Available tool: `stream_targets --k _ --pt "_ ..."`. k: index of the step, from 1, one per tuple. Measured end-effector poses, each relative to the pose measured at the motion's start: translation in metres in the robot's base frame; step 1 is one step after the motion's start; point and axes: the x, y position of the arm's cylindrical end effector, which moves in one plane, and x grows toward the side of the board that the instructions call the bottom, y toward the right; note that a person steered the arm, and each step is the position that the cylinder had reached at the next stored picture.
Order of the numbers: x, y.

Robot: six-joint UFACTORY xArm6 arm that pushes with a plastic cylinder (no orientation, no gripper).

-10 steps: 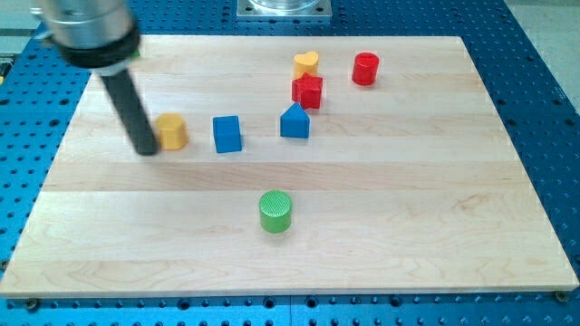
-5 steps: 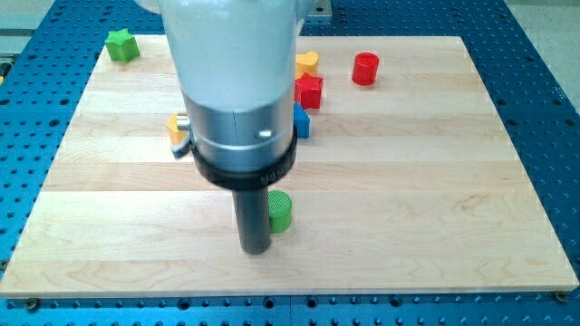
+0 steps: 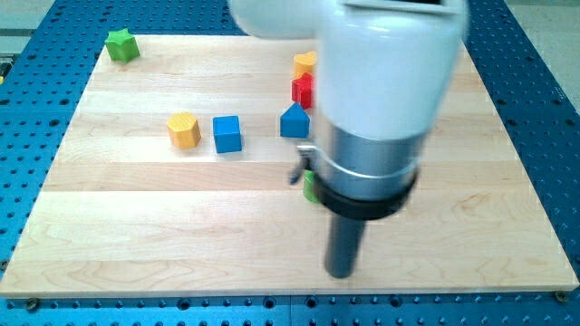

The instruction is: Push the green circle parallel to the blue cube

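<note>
The green circle [image 3: 310, 188] lies right of the board's middle, almost wholly hidden behind my arm; only a sliver of its left edge shows. The blue cube [image 3: 227, 134] sits up and to the left of it, in the board's upper middle. My tip [image 3: 342, 273] rests on the board near the bottom edge, below and slightly right of the green circle. I cannot tell whether the tip touches the circle.
A yellow hexagonal block [image 3: 184, 129] sits just left of the blue cube. A blue triangular block [image 3: 294, 120], a red block [image 3: 301, 90] and a yellow heart [image 3: 304, 63] stand at top centre, partly behind my arm. A green star [image 3: 120, 44] is at the top left corner.
My arm has swept from the board's left to right of centre. The green circle has moved right and up. The blue cube and yellow block show again.
</note>
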Motion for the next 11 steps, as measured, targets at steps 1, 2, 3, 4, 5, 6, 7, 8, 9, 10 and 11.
stream_targets --k 1,2,3,4,5,6,7,8,9,10,11 --pt "-0.005 -0.023" --pt "-0.074 -0.008" --pt "-0.128 -0.001" --pt "-0.068 -0.005" --pt "-0.052 -0.058" --pt "-0.052 -0.061" --pt "-0.05 -0.048" --pt "-0.055 -0.029" --pt "-0.106 -0.025" --pt "-0.115 -0.034" --pt "-0.116 -0.02"
